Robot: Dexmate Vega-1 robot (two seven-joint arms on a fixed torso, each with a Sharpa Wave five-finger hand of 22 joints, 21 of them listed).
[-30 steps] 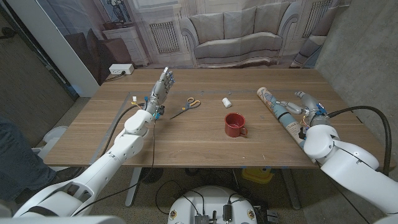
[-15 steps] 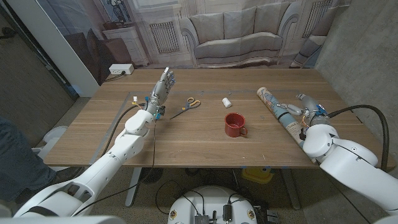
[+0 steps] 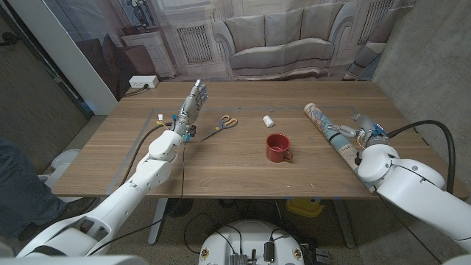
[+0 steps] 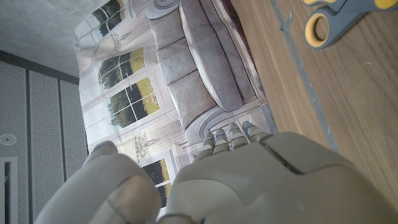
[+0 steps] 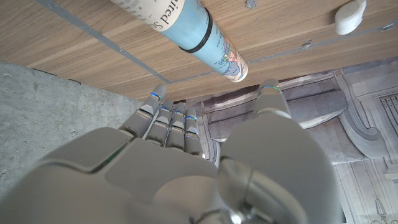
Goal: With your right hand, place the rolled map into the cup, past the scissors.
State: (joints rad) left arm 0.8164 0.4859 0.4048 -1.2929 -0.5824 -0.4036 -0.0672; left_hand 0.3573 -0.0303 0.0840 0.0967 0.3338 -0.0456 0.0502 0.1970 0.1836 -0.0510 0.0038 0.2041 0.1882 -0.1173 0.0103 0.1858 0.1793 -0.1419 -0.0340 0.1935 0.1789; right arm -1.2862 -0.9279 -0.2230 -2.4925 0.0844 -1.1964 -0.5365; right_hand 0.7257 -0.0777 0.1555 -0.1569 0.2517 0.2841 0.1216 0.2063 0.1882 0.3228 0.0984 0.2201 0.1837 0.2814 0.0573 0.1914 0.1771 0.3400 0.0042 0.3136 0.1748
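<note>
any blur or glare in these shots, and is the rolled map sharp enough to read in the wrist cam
Head view: even, soft light, no glare on the table, faint shadows under the red cup. Right wrist view: the rolled map is sharp, its print legible in part, while the right hand up close is soft. Left wrist view: the left hand is blurred, and the scissors are cut by the frame's edge.

small white object lies on wooden table.
</note>
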